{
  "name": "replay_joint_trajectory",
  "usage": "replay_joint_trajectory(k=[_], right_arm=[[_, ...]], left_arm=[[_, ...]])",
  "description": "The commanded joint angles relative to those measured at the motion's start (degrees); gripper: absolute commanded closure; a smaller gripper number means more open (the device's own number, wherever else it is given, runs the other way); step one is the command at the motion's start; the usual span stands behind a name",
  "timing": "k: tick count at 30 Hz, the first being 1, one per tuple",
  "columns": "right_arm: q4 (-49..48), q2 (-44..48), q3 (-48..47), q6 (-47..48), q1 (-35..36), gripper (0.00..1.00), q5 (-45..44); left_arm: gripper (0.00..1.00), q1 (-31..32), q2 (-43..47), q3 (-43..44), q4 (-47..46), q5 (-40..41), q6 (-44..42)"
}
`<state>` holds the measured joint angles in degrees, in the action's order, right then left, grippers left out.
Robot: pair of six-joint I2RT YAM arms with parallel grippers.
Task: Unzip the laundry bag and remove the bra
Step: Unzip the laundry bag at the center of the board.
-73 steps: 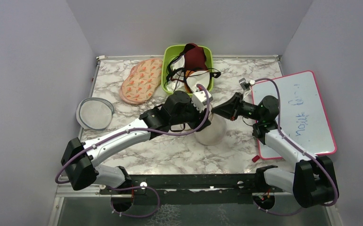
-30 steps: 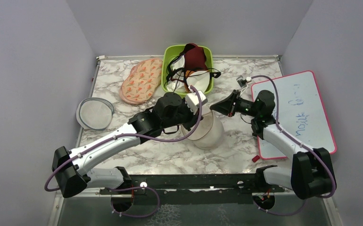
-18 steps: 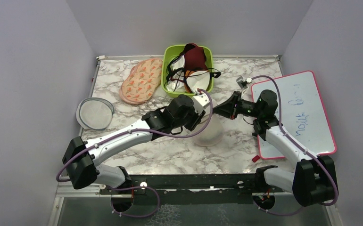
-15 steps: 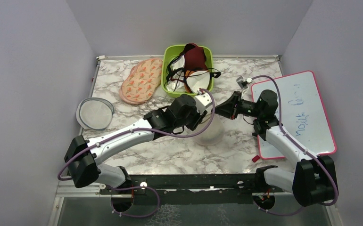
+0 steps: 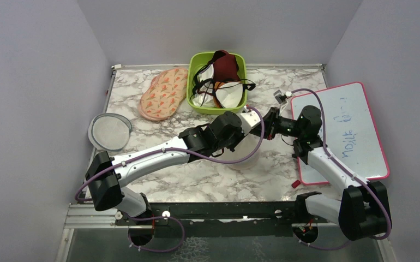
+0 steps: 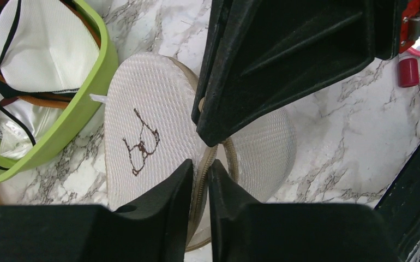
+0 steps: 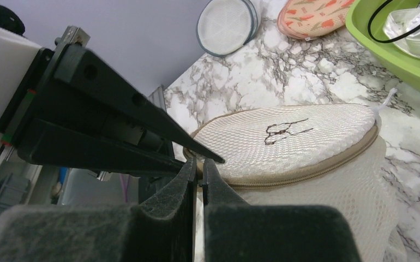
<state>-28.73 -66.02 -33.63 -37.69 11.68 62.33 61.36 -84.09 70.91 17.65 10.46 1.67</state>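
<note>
The laundry bag (image 6: 148,125) is a cream-white mesh pod with a tan zip round its rim and a black-marked face. In the top view it (image 5: 247,159) lies mostly hidden under my left arm. My left gripper (image 6: 200,166) is shut on the zipped rim. My right gripper (image 7: 199,164) is shut on the zip at the same spot, tip to tip with the left one. In the top view the left gripper (image 5: 258,126) and the right gripper (image 5: 267,123) meet over the bag's far right edge. No bright red bra is in view.
A green bin (image 5: 208,108) holding a maroon garment, white cloths and black straps stands just behind the bag. Pink floral pads (image 5: 164,93) and a grey-rimmed mesh disc (image 5: 109,132) lie to the left. A pink-framed whiteboard (image 5: 344,131) lies on the right.
</note>
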Motion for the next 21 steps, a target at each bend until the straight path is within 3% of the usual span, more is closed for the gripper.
replay_joint_trajectory(k=[1,6,21], right_arm=[[-4.4,2.9,1.7,-4.8,0.5,0.99,-2.1],[-5.9,2.4,1.9,-7.2,-0.2,0.99,-4.9],[-15.5,-5.0,3.2,-11.2,-6.1,0.99,1.7]], left_arm=[[0.98,2.0,0.6,1.6,-0.6,3.0,-4.4],[1.00,5.5,3.8,-0.7,-1.0,6.5,-9.5],[1.00,6.0,13.1,-7.4,-3.6,6.0,-5.7]])
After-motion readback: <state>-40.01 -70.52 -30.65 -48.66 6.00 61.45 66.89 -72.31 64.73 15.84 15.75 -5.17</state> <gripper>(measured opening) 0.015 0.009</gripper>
